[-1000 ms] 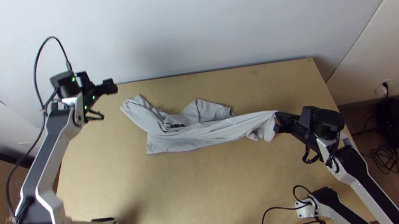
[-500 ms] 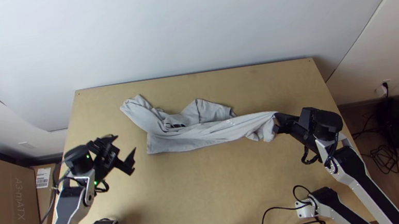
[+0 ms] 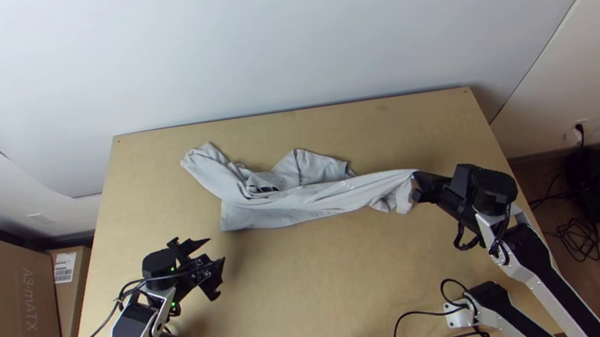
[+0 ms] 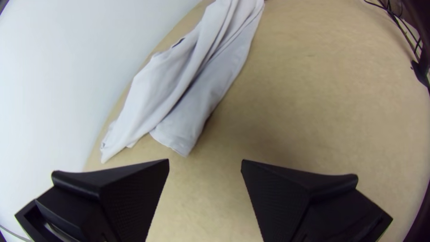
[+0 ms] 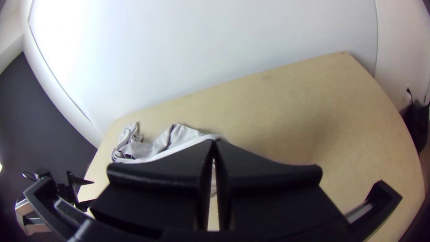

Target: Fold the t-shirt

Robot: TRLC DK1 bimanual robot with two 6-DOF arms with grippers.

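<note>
One t-shirt (image 3: 290,206); one end (image 3: 401,193) in right gripper (image 3: 417,186)

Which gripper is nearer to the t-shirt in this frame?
Right. The right gripper is closed on the t-shirt at its right end; the left gripper is open and clear of it, toward the table's near left.

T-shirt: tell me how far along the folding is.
Nothing looks finished: the t-shirt lies bunched in a long, creased strip, with no neat fold to be seen. In hand is one end of it, pinched between the fingers of the right gripper. The left gripper is open, away from the t-shirt. Spreading it flat and the folding itself seem to be left.
</note>
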